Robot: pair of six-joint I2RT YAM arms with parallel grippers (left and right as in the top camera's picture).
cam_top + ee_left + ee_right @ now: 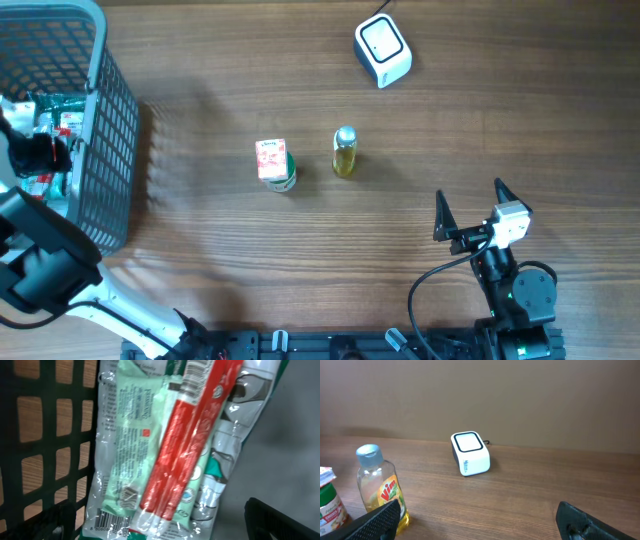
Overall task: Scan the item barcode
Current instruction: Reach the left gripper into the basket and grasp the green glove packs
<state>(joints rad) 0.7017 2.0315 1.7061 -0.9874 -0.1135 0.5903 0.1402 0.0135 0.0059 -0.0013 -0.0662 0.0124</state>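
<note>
My left pincer (155, 527) hangs wide open just over a red-and-green packet (175, 460) in the basket (110, 120). I judge this the pick-up step: close on it, then carry its barcode to the scanner (383, 50). My right pincer (468, 192) is open and empty above the wooden table (250, 80).

**Inspector:** First entry, the basket (112, 130). Position and state?

**Assistant:** Grey plastic lattice, standing at the 10 o'clock edge of the wood-grain counter (300, 60), partly out of frame. The left wrist view shows wood through the lattice.

**Inspector:** Loose goods on the counter?

**Assistant:** Three, near centre. A bottle (344, 152) of yellow liquid stands upright, with a grey cap and a "Vim" label. At its 9 o'clock, near but apart, is a green-lidded jar (277, 165) with a red-and-white box on top.
</note>
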